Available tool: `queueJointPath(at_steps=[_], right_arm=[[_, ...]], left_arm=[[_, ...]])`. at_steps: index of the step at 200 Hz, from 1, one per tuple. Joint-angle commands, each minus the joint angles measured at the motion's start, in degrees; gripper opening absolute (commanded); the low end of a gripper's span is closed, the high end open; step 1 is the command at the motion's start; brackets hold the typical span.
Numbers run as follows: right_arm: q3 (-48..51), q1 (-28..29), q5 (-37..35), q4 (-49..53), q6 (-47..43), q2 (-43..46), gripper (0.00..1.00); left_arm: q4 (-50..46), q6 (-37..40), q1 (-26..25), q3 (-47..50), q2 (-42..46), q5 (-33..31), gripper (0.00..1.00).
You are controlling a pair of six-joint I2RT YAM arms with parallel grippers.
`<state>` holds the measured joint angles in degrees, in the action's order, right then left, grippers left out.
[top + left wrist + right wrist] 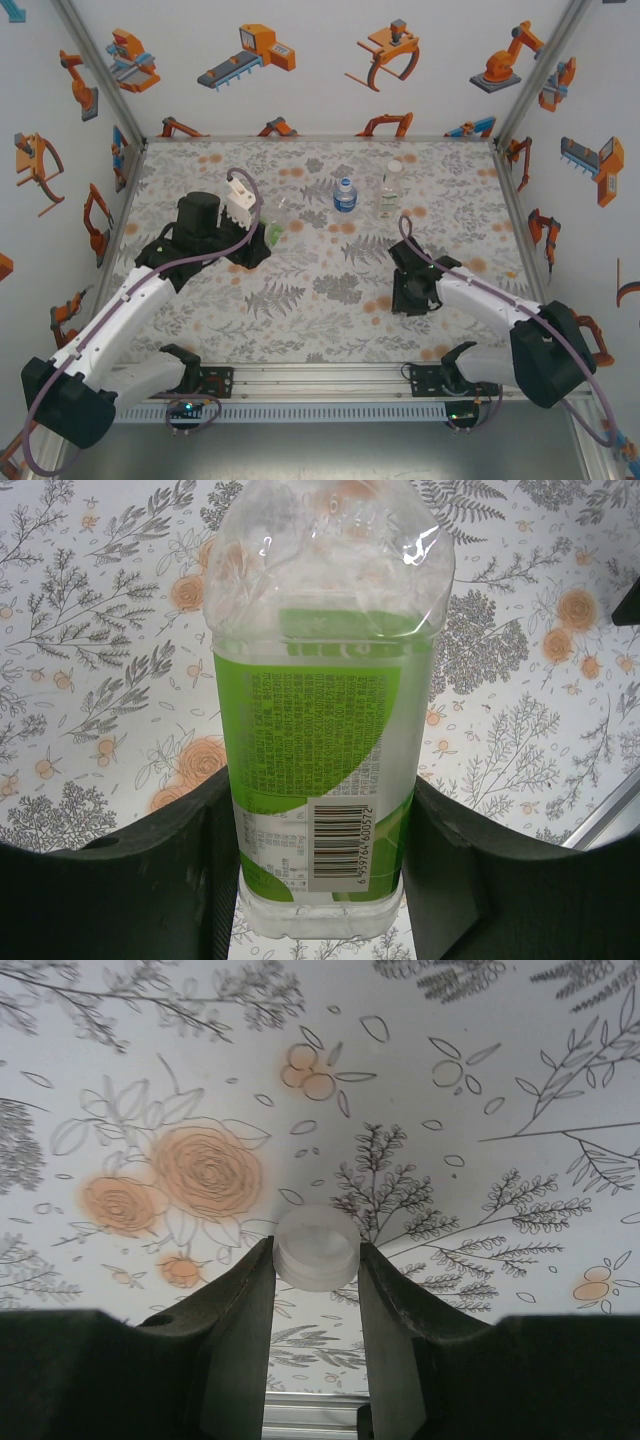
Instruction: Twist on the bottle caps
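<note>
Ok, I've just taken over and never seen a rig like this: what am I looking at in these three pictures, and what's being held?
A left arm and a right arm, each ending in two fingers, are bolted at the near edge of the floral table. The wide picture comes from a camera above and behind them; the other two from cameras on the wrists. The left gripper is shut on the green-labelled bottle; the right gripper pinches a small white cap. A blue-labelled bottle and a white-labelled bottle stand farther back.
</note>
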<state>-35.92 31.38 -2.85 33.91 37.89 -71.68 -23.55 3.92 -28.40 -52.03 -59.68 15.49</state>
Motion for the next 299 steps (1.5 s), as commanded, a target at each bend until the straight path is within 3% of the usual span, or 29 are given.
queueJointPath(at_steps=[1, 42, 103, 157, 219, 299], right_arm=[[-3.93, 0.84, 1.13, 0.05, 0.03, -1.6, 0.36], [-12.1, 5.6, -0.01, 0.25, 0.15, -8.55, 0.36], [-31.87, 16.94, -3.48, 4.5, -1.42, -26.87, 0.36], [-41.89, 21.9, -1.9, 4.42, 0.22, -38.59, 0.36], [-42.03, 22.56, -2.37, 4.28, 1.01, -39.37, 0.45], [-42.66, 22.58, -2.52, 4.66, 0.74, -35.94, 0.46]], left_arm=[[0.49, 1.42, 0.34, -0.94, -0.16, -0.1, 0.14], [0.61, 1.37, 0.37, -0.52, 0.62, -3.18, 0.14], [0.79, 1.27, 0.54, -0.26, 0.74, -3.76, 0.14], [0.85, 1.25, 0.63, -0.13, 0.7, -3.8, 0.14], [0.96, 1.26, 0.71, -0.44, 0.29, -3.27, 0.14], [0.83, 1.15, 0.82, -0.53, -0.08, -3.27, 0.14]])
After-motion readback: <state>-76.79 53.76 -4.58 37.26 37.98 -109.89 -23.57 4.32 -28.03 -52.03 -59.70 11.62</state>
